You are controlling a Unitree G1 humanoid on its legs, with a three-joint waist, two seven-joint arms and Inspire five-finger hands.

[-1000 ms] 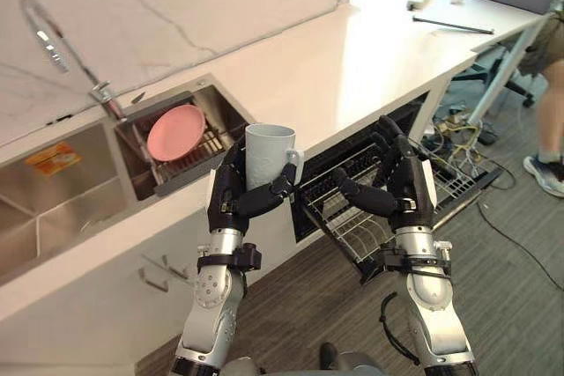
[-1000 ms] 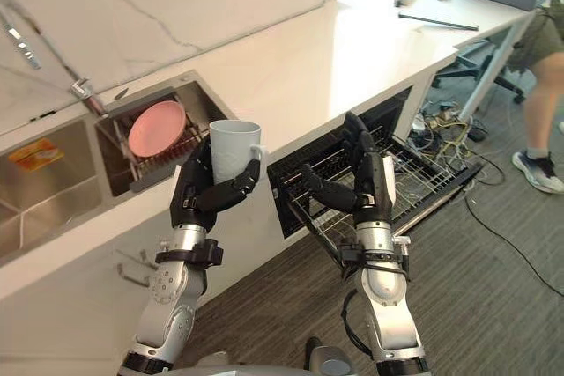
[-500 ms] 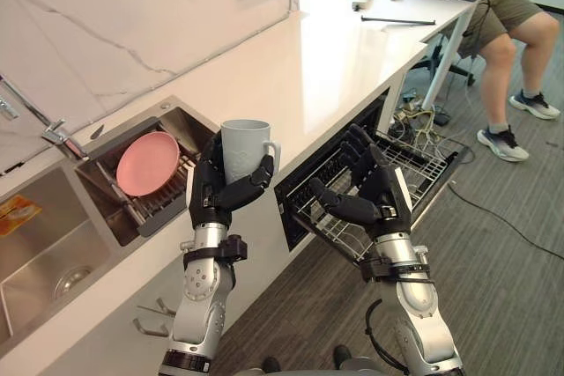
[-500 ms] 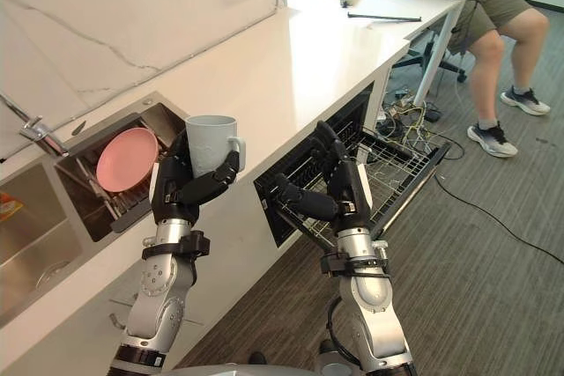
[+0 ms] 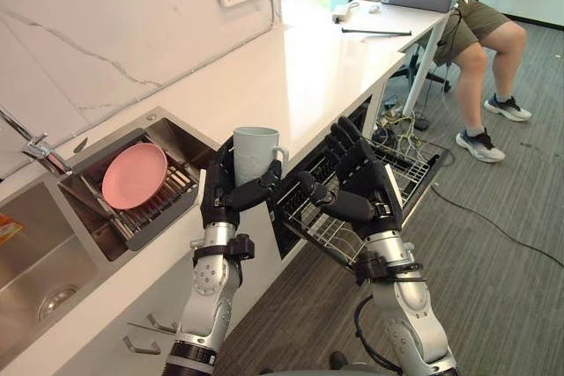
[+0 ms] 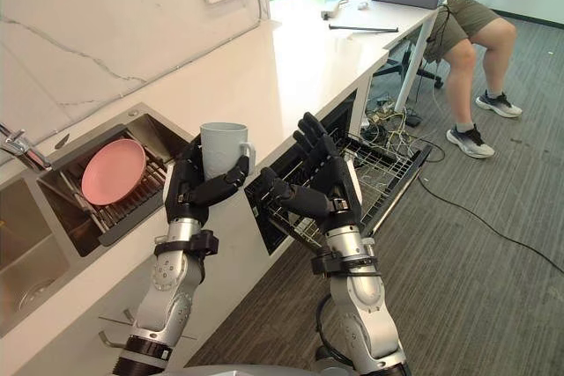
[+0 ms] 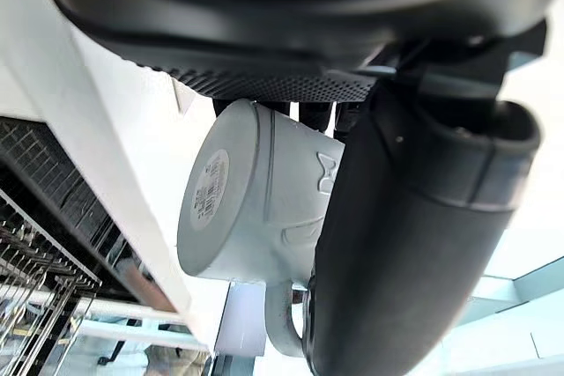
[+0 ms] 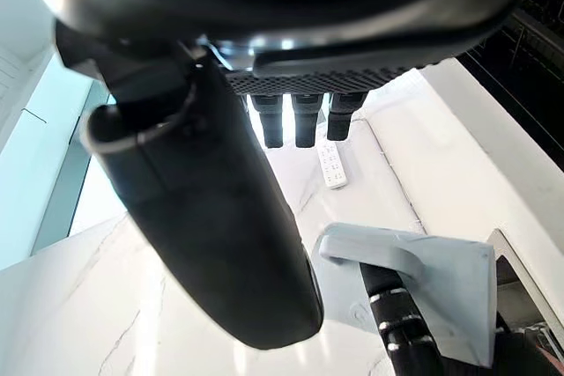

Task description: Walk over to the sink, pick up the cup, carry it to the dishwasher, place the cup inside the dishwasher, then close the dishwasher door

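The left hand [image 5: 226, 200] is holding the cup [image 5: 254, 151] upright in the air, with fingers and thumb curling round its lower half, just in front of the surface [image 5: 304, 72] edge. The cup is pale grey-blue with a raised design on its side, and its handle is pointing toward the right hand [image 5: 363, 189]. This hand is hovering open, fingers spread, over the pulled-out dishwasher rack [image 5: 412, 161].
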